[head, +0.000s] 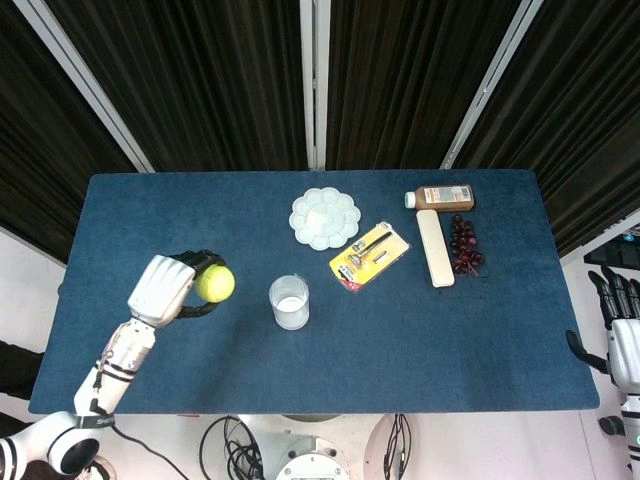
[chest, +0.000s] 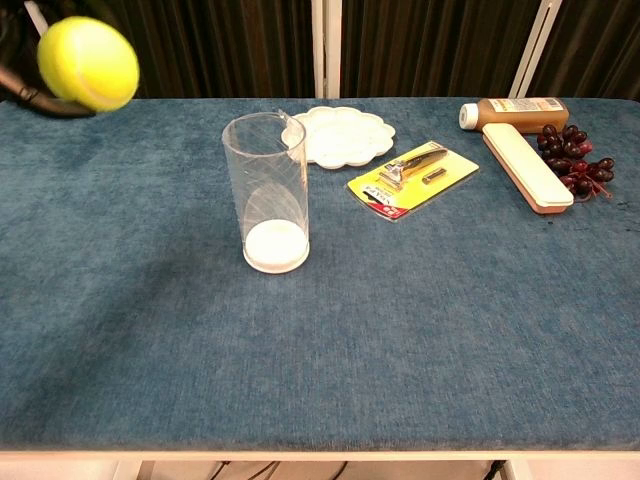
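Currently: left hand (head: 165, 290) grips tennis ball (head: 214, 285) aloft, beside clear cup (head: 289, 301). Right hand (head: 622, 335) idle, fingers apart, empty. Risk: loose hold drops ball, toppling cup.

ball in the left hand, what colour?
Yellow-green tennis ball, held by the left hand; clearest in the chest view.

Near the desk (head: 150, 210) middle, slightly toward the front edge: a cup (head: 289, 301). Left of the cup, raised off the desk in the left hand (head: 168, 288): a ball (head: 214, 285). Behind the cup, toward the back edge: a palette (head: 325, 217). Right of the palette: a razor pack (head: 369, 255). Near the back right corner: a bottle (head: 440, 198), and before it a case (head: 434, 247) with grapes (head: 465, 245) just beside its right. Off the right edge: the right hand (head: 620, 320).
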